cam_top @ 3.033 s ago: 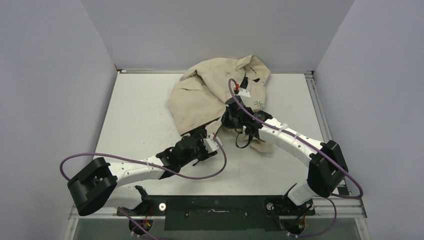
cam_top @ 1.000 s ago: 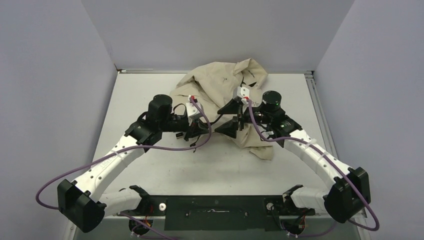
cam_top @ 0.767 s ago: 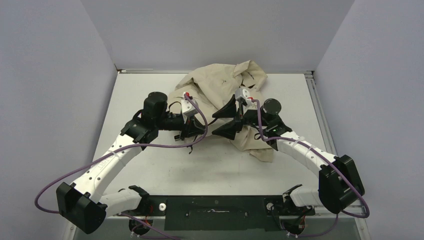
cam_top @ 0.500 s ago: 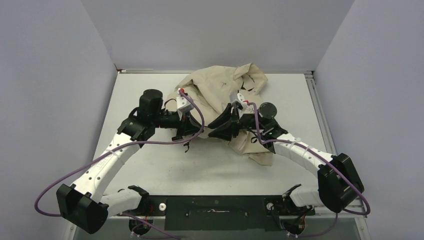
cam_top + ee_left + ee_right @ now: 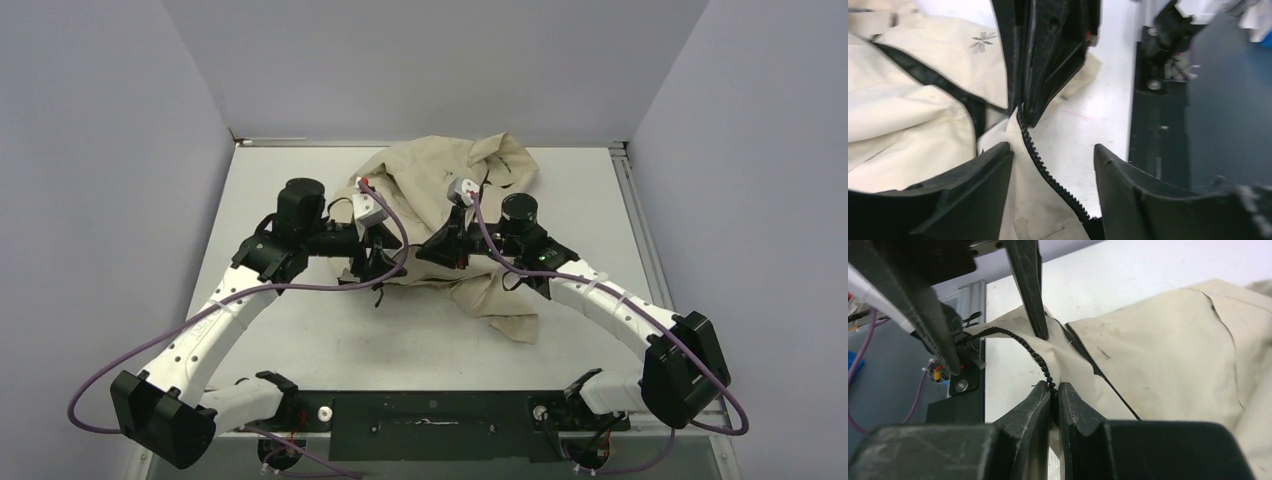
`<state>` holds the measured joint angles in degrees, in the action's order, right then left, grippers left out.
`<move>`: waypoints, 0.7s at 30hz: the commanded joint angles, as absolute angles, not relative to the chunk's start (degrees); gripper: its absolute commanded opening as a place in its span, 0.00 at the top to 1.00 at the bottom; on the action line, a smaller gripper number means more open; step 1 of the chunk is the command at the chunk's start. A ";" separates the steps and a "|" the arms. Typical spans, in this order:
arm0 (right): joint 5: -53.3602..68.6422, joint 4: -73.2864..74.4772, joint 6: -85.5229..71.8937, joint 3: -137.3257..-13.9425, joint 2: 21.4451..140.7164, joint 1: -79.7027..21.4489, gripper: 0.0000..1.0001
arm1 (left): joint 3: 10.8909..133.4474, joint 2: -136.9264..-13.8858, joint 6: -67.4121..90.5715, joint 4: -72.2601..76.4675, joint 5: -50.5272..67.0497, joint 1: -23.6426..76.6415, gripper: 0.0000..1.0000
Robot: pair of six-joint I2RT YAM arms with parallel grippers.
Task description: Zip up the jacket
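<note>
Two arms, left arm and right arm: white tubular links, black cylindrical joint housings, a purple cable along each, and a white wrist camera module. Left gripper and right gripper: matte black, wedge-shaped fingers.

Left arm and right arm reaching inward, left jaws parted, right jaws pinched shut

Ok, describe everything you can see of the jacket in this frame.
The jacket is a crumpled cream fabric heap with black trim, lying unzipped at the far middle of the table, one flap trailing toward the near edge. Its black toothed zipper edge is pinched in the shut jaws of the right gripper; the open jaws of the left gripper straddle the same edge without gripping it.
</note>
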<state>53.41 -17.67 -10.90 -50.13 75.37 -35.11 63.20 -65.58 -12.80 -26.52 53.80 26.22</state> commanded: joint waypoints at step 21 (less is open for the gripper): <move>32.09 27.21 -6.32 -75.55 78.42 -42.31 0.95 | 48.90 -57.21 -41.40 -3.62 -16.51 49.23 0.52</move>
